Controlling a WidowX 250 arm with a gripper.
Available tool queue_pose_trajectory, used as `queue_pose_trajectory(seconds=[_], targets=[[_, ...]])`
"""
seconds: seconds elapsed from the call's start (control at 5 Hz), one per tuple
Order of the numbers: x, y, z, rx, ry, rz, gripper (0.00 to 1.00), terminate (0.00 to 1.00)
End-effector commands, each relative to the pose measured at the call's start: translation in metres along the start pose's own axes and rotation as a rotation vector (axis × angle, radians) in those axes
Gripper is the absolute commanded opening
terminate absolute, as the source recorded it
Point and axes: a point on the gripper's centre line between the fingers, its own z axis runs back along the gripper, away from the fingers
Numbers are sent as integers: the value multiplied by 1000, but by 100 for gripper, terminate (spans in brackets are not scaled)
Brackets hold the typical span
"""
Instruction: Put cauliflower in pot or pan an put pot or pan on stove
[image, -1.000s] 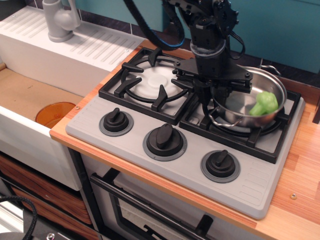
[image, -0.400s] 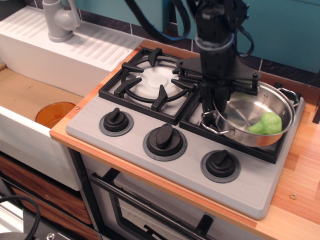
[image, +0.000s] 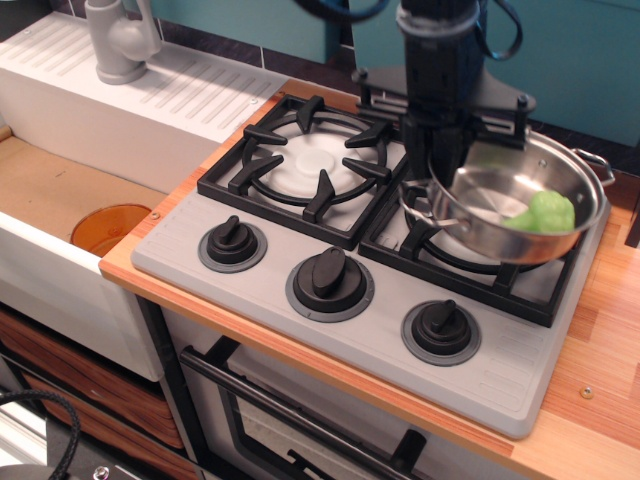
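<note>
The shiny steel pot (image: 505, 205) hangs tilted above the right burner grate (image: 470, 265) of the grey stove (image: 330, 330). The lime-green cauliflower (image: 547, 213) lies inside it against the right wall. My black gripper (image: 437, 160) comes down from above and is shut on the pot's left rim, just above its near loop handle (image: 428, 215). The far handle (image: 597, 160) sticks out at the right. The fingertips are partly hidden by the pot's rim.
The left burner grate (image: 305, 165) is bare. Three black knobs (image: 328, 272) line the stove's front. A white sink drainer with a grey tap (image: 115, 40) is at the back left, and an orange cup (image: 110, 225) sits in the basin. Wooden counter (image: 600, 380) lies to the right.
The gripper has risen with the pot in its hold. The pot lifted off the right grate, moved up and slightly to the right, and the cauliflower stayed by the right wall.
</note>
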Motion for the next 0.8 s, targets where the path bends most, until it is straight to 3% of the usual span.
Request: queue_pose_trajectory(seconds=[0.0,0.6], targets=[[45,43,35,-13,-60,-77,0,0],[77,108,6,-65,-68,-145,0,0]])
